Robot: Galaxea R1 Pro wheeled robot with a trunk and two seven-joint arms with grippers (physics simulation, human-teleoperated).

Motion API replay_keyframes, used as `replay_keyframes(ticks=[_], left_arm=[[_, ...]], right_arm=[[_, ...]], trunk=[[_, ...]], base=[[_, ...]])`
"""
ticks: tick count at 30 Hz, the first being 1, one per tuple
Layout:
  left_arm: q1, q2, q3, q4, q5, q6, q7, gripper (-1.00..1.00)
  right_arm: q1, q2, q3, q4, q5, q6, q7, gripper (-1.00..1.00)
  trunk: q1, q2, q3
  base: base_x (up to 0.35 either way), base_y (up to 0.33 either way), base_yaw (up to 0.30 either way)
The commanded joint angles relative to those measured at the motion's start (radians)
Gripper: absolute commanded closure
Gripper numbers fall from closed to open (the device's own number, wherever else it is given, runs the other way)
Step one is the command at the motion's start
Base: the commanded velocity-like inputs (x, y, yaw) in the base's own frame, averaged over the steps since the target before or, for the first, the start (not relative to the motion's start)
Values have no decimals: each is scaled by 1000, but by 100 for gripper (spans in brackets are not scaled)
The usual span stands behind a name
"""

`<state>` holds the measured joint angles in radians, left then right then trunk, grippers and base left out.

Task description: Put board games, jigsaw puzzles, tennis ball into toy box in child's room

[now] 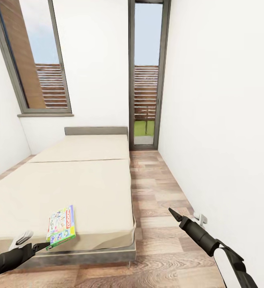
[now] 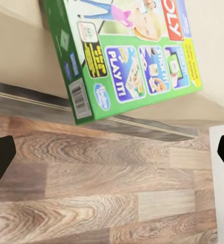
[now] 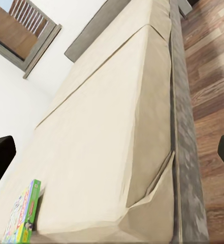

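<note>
The left gripper hovered at the bed's near edge, its jaws spread wide and empty, their tips just short of the green-edged board game that lay flat on the bed with one corner jutting past the mattress over the wood-plank floor. In the left wrist view the game's printed lid sat ahead of and between the two dark fingertips, not yet touched. The right gripper hung over the floor well clear of the bed; its wrist view showed both fingertips far apart with nothing between them. Judging by this, the step in hand was collecting a game from the bed. The next move would call for easing the left jaws around the overhanging corner and closing firmly, since so thin a box could slide away across the mattress.
</note>
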<state>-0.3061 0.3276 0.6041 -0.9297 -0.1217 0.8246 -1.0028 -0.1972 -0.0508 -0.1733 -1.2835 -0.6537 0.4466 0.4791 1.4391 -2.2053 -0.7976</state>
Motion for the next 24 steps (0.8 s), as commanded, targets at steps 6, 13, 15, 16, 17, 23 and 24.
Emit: replay_keyframes(ticks=[6, 13, 15, 16, 17, 23, 24], left_arm=[[-2, -1, 3, -1, -9, 3, -14, -100], [-2, 0, 3, -1, -9, 1, -21, -100], [-2, 0, 3, -1, -9, 1, -22, -100], [-2, 0, 3, -1, -9, 1, -22, -100], [-2, 0, 3, -1, -9, 1, -23, -100], [-2, -1, 3, -1, -9, 1, -24, -100], [-2, -1, 3, -1, -9, 1, -25, -100]], right_arm=[[-2, 0, -2, 13, -8, 9, 1, -100], [-2, 0, -2, 15, -8, 9, 1, -100], [-2, 0, -2, 15, -8, 9, 1, -100], [-2, 0, -2, 15, -8, 9, 1, -100], [-2, 0, -2, 15, -8, 9, 1, -100], [-2, 0, -2, 15, -9, 9, 1, -100], [-2, 0, -2, 15, -9, 9, 1, -100]], trunk=[[23, -43, -20], [50, -92, -42], [57, -106, -48], [61, -113, -51], [65, -120, -54], [88, -162, -73], [92, -169, -76]], base=[[0, 0, 0], [0, 0, 0], [0, 0, 0], [0, 0, 0], [0, 0, 0], [0, 0, 0], [0, 0, 0]])
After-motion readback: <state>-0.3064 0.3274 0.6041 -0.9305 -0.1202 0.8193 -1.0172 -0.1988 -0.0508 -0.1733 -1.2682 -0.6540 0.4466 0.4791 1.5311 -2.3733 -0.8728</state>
